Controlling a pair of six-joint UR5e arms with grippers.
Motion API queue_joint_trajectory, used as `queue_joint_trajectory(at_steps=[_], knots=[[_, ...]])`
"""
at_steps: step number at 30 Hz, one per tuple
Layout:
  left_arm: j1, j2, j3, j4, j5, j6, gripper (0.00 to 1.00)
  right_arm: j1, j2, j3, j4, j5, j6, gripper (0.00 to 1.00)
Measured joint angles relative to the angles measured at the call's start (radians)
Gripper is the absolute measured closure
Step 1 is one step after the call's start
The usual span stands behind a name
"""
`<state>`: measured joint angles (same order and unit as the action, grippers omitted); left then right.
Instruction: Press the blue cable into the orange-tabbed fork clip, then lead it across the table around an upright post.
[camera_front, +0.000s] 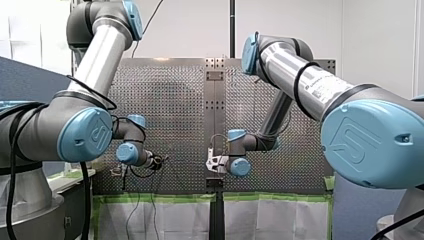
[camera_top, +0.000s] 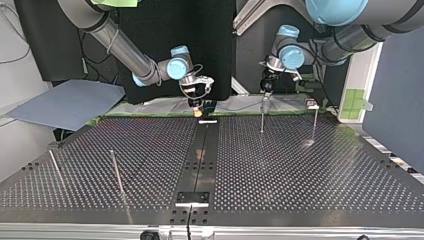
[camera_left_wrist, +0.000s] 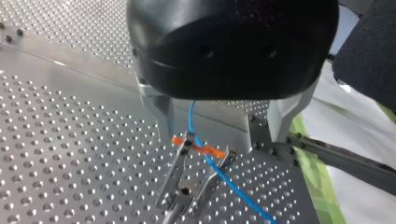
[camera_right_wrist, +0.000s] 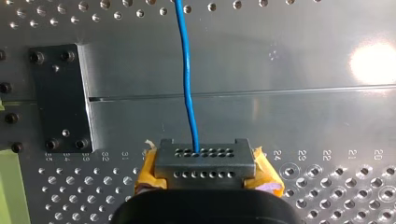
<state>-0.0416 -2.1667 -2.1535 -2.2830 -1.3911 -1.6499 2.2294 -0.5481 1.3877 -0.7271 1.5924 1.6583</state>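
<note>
Currently held: a thin blue cable (camera_right_wrist: 187, 79) runs straight out ahead of the right gripper (camera_right_wrist: 205, 161). Its yellow-padded fingers look closed on the grey perforated block that the cable runs into.
Why so: as I judge it, that grip holds one stretch of cable straight and under control while the clip end is worked.
Left gripper (camera_left_wrist: 215, 137): its metal fingers stand apart above the clip. The blue cable passes between them, nearer one finger, and nothing is clamped.
Clip: a V-shaped metal fork clip (camera_left_wrist: 175, 172) stands on the perforated metal bench (camera_left_wrist: 70, 154), with an orange tab (camera_left_wrist: 210, 150) bridging its prong tips.
Cable at clip: it crosses over the orange tab, then slants away across one prong. Whether it sits down in the fork I cannot tell; it looks to be lying on top.
Place in the top view: both grippers are at the upper middle of the frame, the right gripper at centre and the left gripper just right of centre.
Posts: thin upright metal posts (camera_top: 116, 172) stand at the lower left and upper right of the top view. No cable shows around any of them.
Stage: likely the pressing step, with the routing not yet begun.
Next need: probably a downward push on the cable at the fork mouth, and the open fingers seem placed for that.
</note>
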Motion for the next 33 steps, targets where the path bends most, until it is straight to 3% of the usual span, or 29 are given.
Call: queue_joint_trajectory(at_steps=[8,19,24,33], knots=[[-0.027,0.0,0.0,0.037,-0.001,-0.003,0.0,0.0,0.001,0.0,0.0,0.0,0.0,1.0],[-0.08,-0.001,0.001,0.128,0.043,-0.072,0.0,0.0,0.001,0.0,0.001,0.0,0.0,1.0],[-0.112,-0.001,0.001,0.173,0.011,-0.09,0.0,0.0,0.001,0.0,0.003,-0.001,0.0,1.0],[-0.145,-0.003,0.008,0.184,-0.067,-0.031,0.0,0.0,0.002,0.0,0.003,-0.002,0.0,1.0]])
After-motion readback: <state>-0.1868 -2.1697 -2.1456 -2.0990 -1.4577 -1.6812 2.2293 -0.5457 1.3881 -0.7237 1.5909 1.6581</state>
